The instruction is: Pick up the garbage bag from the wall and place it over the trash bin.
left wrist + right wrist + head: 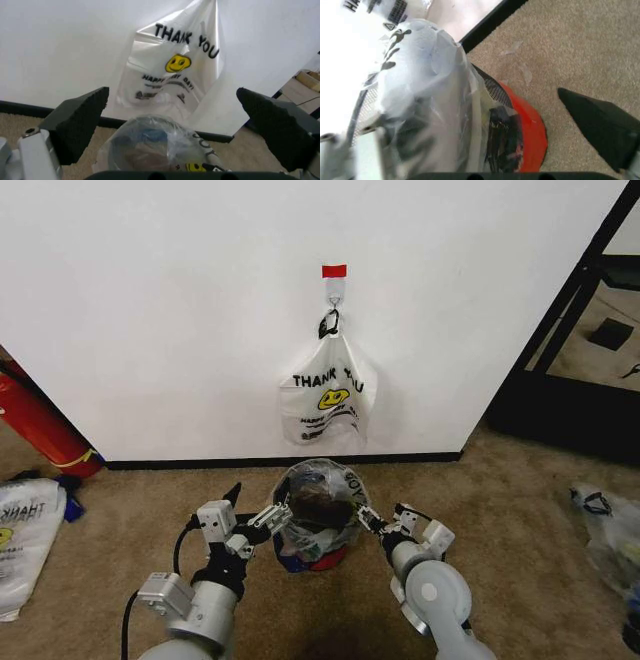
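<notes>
Translucent clear plastic garbage bag [322, 498] is draping the black wire-mesh trash bin [520, 123], sitting between the released left gripper [281, 514] and released right gripper [365, 517].

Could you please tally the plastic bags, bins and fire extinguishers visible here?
Plastic bags: 4 (garbage bag over the trash bin, one on the wall hook, one on the floor at left, one at right)
Trash bin: 1
Fire extinguisher: 1
Total: 6
</notes>
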